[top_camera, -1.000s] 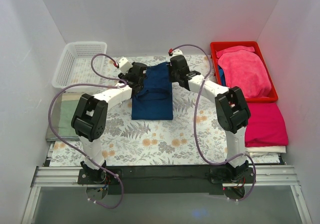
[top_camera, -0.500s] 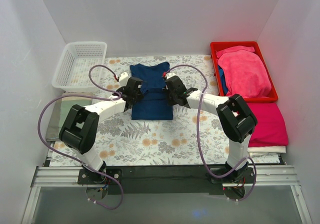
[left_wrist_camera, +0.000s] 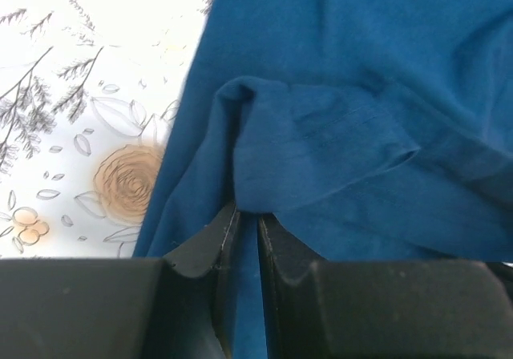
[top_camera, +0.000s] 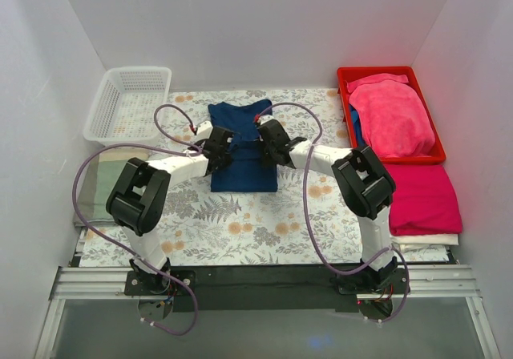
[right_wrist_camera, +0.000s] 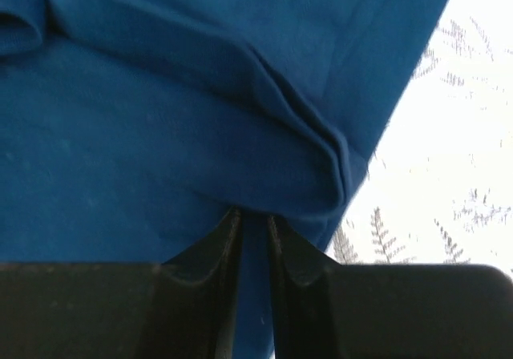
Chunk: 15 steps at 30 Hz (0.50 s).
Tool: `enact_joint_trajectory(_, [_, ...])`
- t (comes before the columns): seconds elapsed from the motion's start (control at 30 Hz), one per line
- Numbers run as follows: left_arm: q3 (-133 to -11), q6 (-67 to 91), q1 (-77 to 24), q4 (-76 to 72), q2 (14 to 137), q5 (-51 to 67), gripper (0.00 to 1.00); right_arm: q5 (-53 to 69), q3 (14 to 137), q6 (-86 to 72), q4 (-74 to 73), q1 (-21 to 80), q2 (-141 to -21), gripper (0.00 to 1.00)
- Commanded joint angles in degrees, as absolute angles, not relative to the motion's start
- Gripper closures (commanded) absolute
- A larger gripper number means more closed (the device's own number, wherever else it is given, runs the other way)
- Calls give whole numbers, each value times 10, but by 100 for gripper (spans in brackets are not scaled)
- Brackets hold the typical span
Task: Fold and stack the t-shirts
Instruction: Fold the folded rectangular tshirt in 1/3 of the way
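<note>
The navy blue t-shirt (top_camera: pixel 244 178) lies in the middle of the floral tablecloth (top_camera: pixel 240 231), a little beyond our two arm bases. Its near hem runs straight and flat across the cloth. To the near left of it we see a grey-green cloth (top_camera: pixel 100 184) lying at the table's edge. To the near right a folded magenta-pink t-shirt (top_camera: pixel 425 199) rests on a white board (top_camera: pixel 429 240).

Over the shirt's middle, our left gripper (top_camera: pixel 220 151) and right gripper (top_camera: pixel 269 146) sit close together. In the left wrist view the left gripper (left_wrist_camera: pixel 247 217) has its jaws drawn almost together. They pinch a bunched fold of the navy cloth near its left edge. In the right wrist view the right gripper (right_wrist_camera: pixel 252 217) is likewise nearly closed on a thick fold near the shirt's right edge.

Beyond the grippers, the shirt's far part spreads flat with its collar end toward the back wall. At the far left stands a white mesh basket (top_camera: pixel 132 74). At the far right a red bin (top_camera: pixel 345 74) holds crumpled pink cloth (top_camera: pixel 393 114).
</note>
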State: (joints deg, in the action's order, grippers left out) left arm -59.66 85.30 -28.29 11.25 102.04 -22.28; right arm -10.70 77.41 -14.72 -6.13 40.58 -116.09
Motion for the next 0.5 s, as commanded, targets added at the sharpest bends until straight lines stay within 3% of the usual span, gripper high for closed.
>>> enact_joint_trajectory(0.0, [-636, 845, -284, 115, 1018, -241, 88, -119, 821, -139, -47, 405, -1179, 76])
enact_joint_trajectory(0.47, [-764, 808, -271, 102, 1129, -315, 87, -161, 945, -104, -57, 378, -1247, 76])
